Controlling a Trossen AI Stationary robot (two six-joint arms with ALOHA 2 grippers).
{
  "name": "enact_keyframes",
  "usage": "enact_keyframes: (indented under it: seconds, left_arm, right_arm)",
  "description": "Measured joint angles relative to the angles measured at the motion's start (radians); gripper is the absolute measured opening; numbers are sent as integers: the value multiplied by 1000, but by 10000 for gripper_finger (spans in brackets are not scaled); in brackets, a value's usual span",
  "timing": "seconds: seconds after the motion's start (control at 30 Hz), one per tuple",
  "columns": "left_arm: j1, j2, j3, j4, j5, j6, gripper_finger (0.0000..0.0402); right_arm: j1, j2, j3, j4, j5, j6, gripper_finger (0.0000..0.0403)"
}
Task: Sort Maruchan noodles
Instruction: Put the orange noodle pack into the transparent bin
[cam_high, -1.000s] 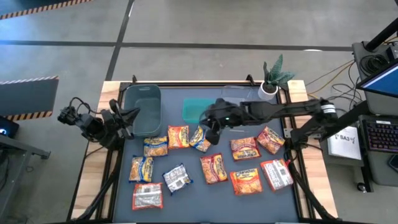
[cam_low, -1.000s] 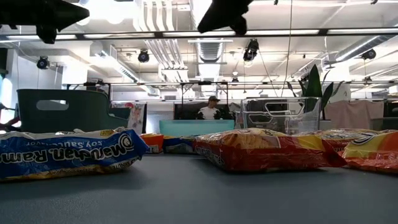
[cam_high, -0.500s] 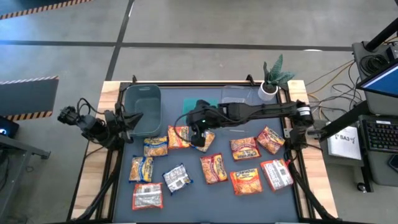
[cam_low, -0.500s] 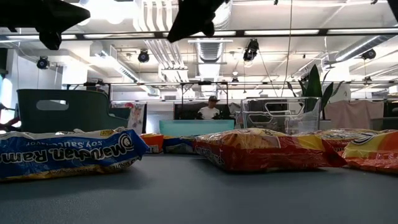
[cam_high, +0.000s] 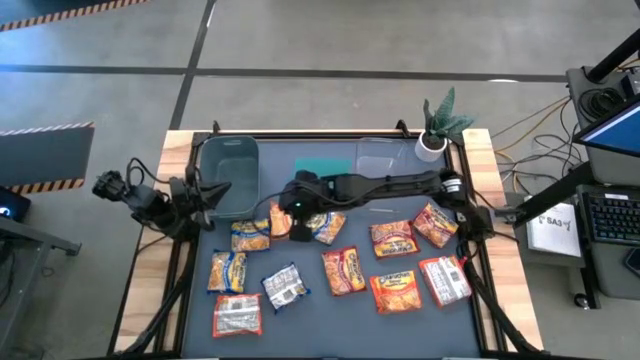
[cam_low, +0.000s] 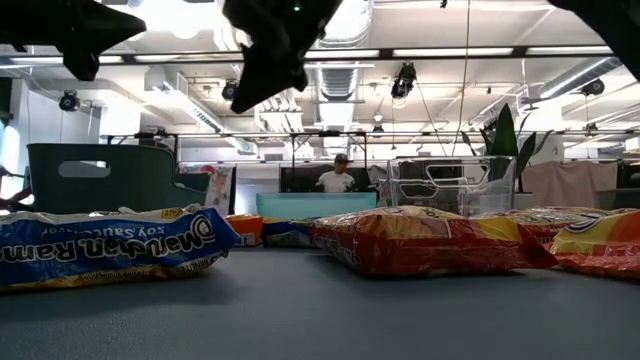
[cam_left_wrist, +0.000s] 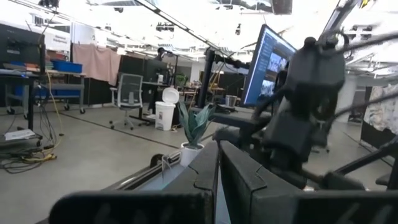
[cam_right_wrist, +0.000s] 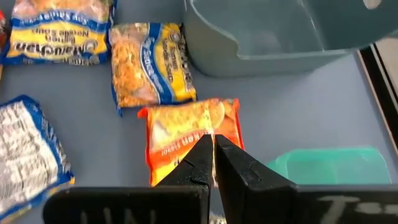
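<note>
With fingers pressed together, right hand (cam_right_wrist: 213, 149) above orange-red noodle packet (cam_right_wrist: 186, 140); nothing grasped.

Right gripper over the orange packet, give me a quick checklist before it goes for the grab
1. Right gripper above the orange-red packet: ok.
2. Fingers open for a grab: not ok, shut.
3. Packet lies flat: ok, but touching the yellow-and-blue packet beside it.
4. Grey bin has room: ok, looks empty.
5. Left gripper out of the way at the table's left edge: ok.
6. Gripper's height above the packet: not ok, still too high to grab.
</note>
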Motion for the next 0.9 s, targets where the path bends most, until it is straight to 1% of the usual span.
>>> enact_keyframes:
  seconds: [0.1,0.23,0.5,0.9]
  left_arm:
    - [0,0,22,-15,0,4,0]
    - [0,0,53,-30,0,35,0]
    - [0,1,83,-33,0,104,0]
    - [0,1,117,-33,0,165,0]
  right_arm:
    - [7,43,24,-7,0,-11,9]
    - [31,83,18,-12,0,-32,9]
    - [71,87,-10,-11,0,3,9]
    - [71,88,-2,13,8,9,9]
